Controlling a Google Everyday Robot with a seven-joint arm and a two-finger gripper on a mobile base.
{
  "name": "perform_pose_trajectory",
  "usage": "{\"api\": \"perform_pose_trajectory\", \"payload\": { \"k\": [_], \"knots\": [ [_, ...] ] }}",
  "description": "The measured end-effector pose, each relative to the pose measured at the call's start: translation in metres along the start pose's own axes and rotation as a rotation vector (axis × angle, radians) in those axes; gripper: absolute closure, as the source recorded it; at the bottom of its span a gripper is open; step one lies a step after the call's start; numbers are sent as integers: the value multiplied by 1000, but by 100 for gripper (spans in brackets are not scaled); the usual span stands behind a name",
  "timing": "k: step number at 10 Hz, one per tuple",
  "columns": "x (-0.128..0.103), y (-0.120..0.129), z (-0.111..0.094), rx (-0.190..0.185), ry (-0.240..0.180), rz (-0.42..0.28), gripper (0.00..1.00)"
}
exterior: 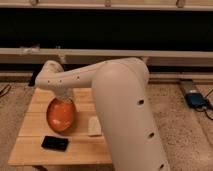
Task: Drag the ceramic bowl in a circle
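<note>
Wood fills the lower left of the camera view: a small slatted wooden table (35,145) standing on a speckled carpet (175,125). On it or held above it is the ceramic bowl (60,116), glossy orange-red inside with a darker rim, toward the middle of the tabletop and nearer its left half. The white robot arm (120,105) sweeps in from the lower right, its thick segment covering the table's right side, then narrows to an elbow above the table's far edge and bends down to the bowl. The gripper (64,97) is at the bowl's far rim (at or just above it), and whether it clasps the rim or hangs loose cannot be told, since the wrist hides that spot.

Just right of the bowl, close but apart from it, lies 1 small cream-coloured block, partly tucked against the arm's big segment. A flat black phone (55,143) lies in front of the bowl near the table's front edge. A blue device (196,100) with a cable rests on the carpet at far right. A dark wall with pale horizontal rails (165,54) runs behind.
</note>
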Motion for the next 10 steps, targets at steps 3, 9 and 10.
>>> {"api": "perform_pose_trajectory", "payload": {
  "k": [3, 9, 10],
  "knots": [
    [28, -26, -9, -9, 32, -65, 100],
    [80, -26, -12, -34, 45, 0, 68],
    [86, -17, -10, -29, 37, 31, 60]
  ]
}}
